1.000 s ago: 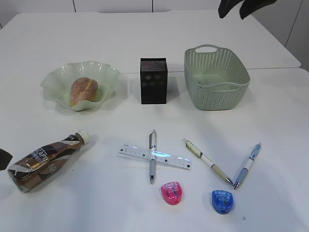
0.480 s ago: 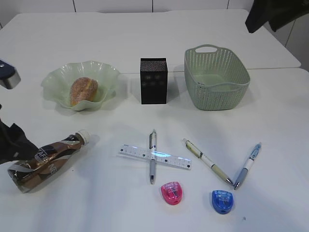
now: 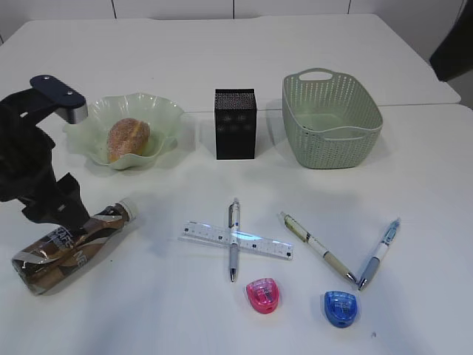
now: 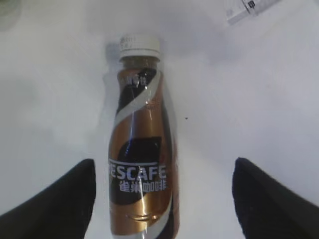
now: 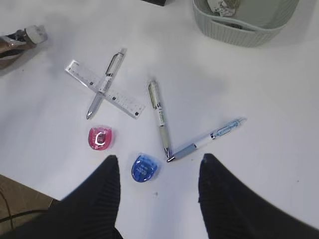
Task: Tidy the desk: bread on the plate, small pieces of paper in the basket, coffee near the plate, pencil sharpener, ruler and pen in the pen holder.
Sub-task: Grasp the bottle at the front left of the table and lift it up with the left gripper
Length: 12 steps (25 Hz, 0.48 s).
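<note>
The coffee (image 3: 70, 244) lies on its side on the desk (image 3: 162, 310), cap toward the plate. My left gripper (image 4: 164, 162) hangs open over it, one finger on each side of the bottle (image 4: 142, 149), neither touching. The bread (image 3: 128, 139) rests in the plate (image 3: 159, 111). A silver pen (image 3: 233, 238) lies across the ruler (image 3: 266, 245). Two more pens (image 3: 318, 248) (image 3: 379, 253) form a V. A pink sharpener (image 3: 263, 294) and a blue sharpener (image 3: 341, 308) sit in front. My right gripper (image 5: 158, 164) is open and empty, high above the blue sharpener (image 5: 145, 168).
The pen holder (image 3: 235, 123) stands at the middle back, between the plate and the basket (image 3: 331, 122). Crumpled paper (image 5: 222, 6) shows inside the basket in the right wrist view. The left arm (image 3: 33, 148) rises beside the plate. The desk's near edge (image 5: 30, 186) is close.
My left arm has come in from the left edge and now stands over the coffee, jaws spread wider. The right arm has drawn back to the upper right edge.
</note>
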Each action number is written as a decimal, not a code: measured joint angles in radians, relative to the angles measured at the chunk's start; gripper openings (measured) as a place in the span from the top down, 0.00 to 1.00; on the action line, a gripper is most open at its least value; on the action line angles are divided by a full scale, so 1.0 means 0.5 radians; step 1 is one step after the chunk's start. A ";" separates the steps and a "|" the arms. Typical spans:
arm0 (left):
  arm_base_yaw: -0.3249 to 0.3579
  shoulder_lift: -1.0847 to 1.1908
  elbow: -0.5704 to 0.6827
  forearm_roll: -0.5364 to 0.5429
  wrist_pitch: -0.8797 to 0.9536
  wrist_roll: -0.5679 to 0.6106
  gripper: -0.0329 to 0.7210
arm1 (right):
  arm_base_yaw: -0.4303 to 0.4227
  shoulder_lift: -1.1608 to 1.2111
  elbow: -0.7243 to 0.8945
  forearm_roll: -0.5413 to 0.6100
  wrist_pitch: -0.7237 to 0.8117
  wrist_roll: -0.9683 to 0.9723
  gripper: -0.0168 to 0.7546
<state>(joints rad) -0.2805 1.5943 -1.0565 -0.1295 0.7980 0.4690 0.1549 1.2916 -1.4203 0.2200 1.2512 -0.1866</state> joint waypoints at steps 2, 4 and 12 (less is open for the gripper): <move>0.000 0.082 -0.089 0.021 0.044 0.004 0.13 | 0.000 -0.133 0.119 0.000 0.003 -0.017 0.44; 0.000 0.143 -0.150 0.056 0.064 0.000 0.12 | 0.000 -0.181 0.152 0.000 0.003 -0.017 0.44; 0.000 0.212 -0.179 0.082 0.081 0.000 0.21 | 0.000 -0.327 0.201 0.000 0.007 -0.021 0.45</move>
<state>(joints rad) -0.2805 1.7002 -1.1460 -0.0884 0.8387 0.4688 0.1549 1.1282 -1.3196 0.2200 1.2548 -0.1971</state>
